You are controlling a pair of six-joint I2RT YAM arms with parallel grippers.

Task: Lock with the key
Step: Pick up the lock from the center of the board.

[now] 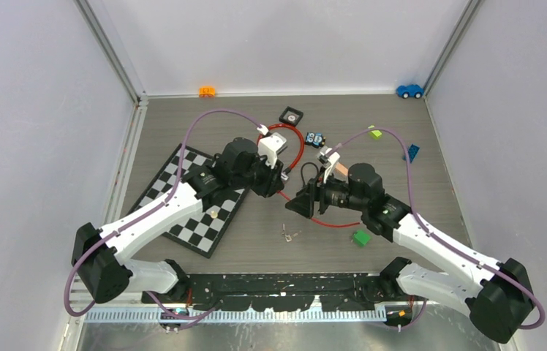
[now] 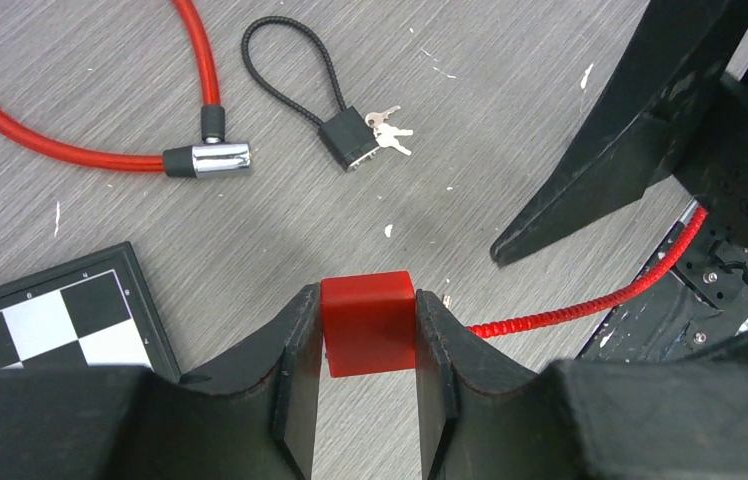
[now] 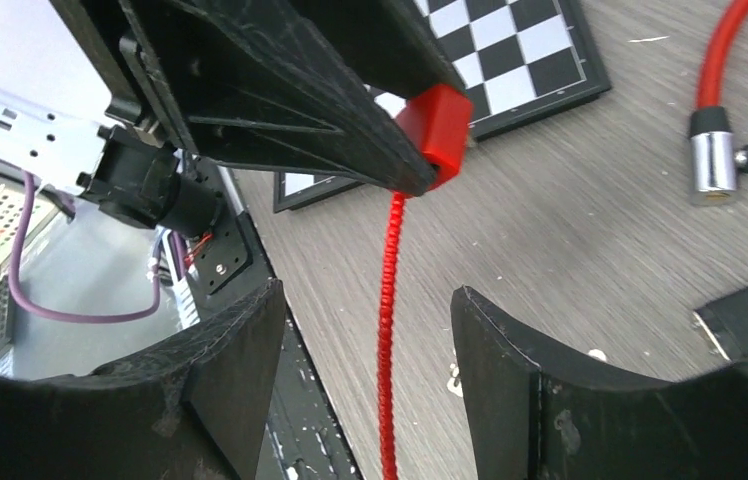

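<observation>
My left gripper (image 2: 368, 295) is shut on a red block-shaped lock body (image 2: 368, 325), held well above the table. A thin red ribbed cable (image 2: 570, 305) leads off from the lock to the right. In the right wrist view the same lock (image 3: 437, 125) sits at the tips of the left fingers (image 3: 350, 130), and its cable (image 3: 387, 290) hangs down between the jaws of my right gripper (image 3: 368, 295). Those jaws stand wide and do not touch the cable. A small loose key bunch (image 1: 290, 235) lies on the table in front of both grippers (image 1: 278, 183) (image 1: 298, 205).
A black cable padlock (image 2: 348, 138) with keys (image 2: 387, 128) in it lies beyond the left gripper. Next to it is a thick red cable lock with a chrome end (image 2: 220, 158). A chessboard (image 1: 190, 201) lies left, a green block (image 1: 360, 237) right.
</observation>
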